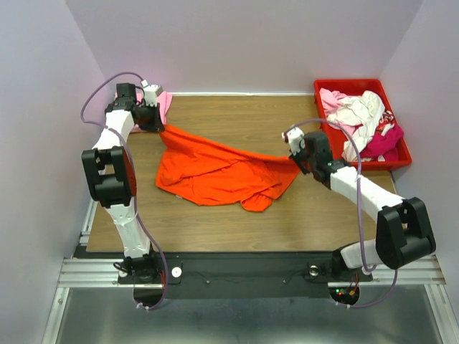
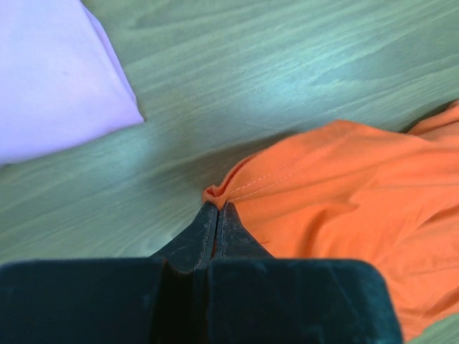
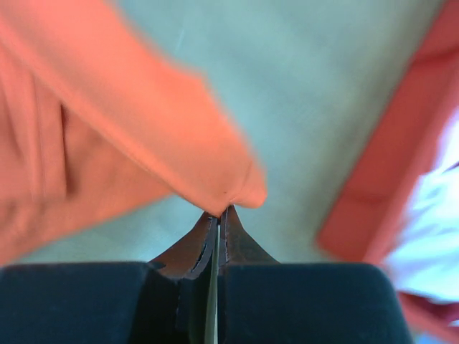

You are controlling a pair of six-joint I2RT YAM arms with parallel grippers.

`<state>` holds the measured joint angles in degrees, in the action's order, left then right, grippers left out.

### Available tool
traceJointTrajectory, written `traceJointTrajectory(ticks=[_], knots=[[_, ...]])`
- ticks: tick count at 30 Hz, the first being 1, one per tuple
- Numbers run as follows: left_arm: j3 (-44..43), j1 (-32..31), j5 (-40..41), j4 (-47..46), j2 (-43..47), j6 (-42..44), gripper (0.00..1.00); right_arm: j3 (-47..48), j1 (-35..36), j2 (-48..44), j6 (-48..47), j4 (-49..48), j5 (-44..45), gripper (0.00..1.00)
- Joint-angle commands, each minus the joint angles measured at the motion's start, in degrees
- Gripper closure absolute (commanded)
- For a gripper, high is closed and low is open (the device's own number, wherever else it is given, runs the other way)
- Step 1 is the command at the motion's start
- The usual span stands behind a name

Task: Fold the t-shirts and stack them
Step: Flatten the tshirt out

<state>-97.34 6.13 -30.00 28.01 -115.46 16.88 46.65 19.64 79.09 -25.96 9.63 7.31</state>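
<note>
**A:** Left claw state?

**B:** Pressed together, pinching a stitched hem of the orange shirt at its back-left corner. The cloth bunches right at the tips.

**A:** Right claw?

**B:** Also pressed together, pinching the shirt's right-hand edge, on the side near the red crate. Wrist view is blurred, but the fabric drapes off the tips with the worktop visible beneath it.

**A:** Where does the shirt sit overall?

**B:** Mid worktop. The back edge is stretched between the two claws. The rest is spread toward the near side, rumpled, with a fold bunched at the front right.

**A:** Other shirts?

**B:** A folded pink shirt lies flat at the back-left corner, just behind the left claw. The wrist view shows bare wood between it and the orange one. A white shirt and a magenta shirt are heaped loose in the crate at back right.
</note>
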Motion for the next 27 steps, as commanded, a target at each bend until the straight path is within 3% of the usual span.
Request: traceJointTrajectory(ticks=[1, 14, 21, 27], knots=[[-4.9, 0.3, -2.0, -0.1, 10.9, 2.4, 1.0, 11.2, -0.2, -1.0, -4.4, 4.1, -0.3, 1.0], [-8.0, 0.5, -2.1, -6.5, 30.6, 1.4, 1.0, 46.1, -2.3, 3.1, -10.1, 14.6, 1.7, 0.99], [-8.9, 0.5, 0.6, -11.2, 42.7, -0.8, 1.0, 55.9, -2.3, -1.7, -11.0, 16.8, 3.0, 0.99], [-7.1, 0.5, 3.3, -13.5, 53.2, -1.6, 1.0, 58.8, -2.3, -8.4, -12.3, 18.0, 3.2, 0.99]])
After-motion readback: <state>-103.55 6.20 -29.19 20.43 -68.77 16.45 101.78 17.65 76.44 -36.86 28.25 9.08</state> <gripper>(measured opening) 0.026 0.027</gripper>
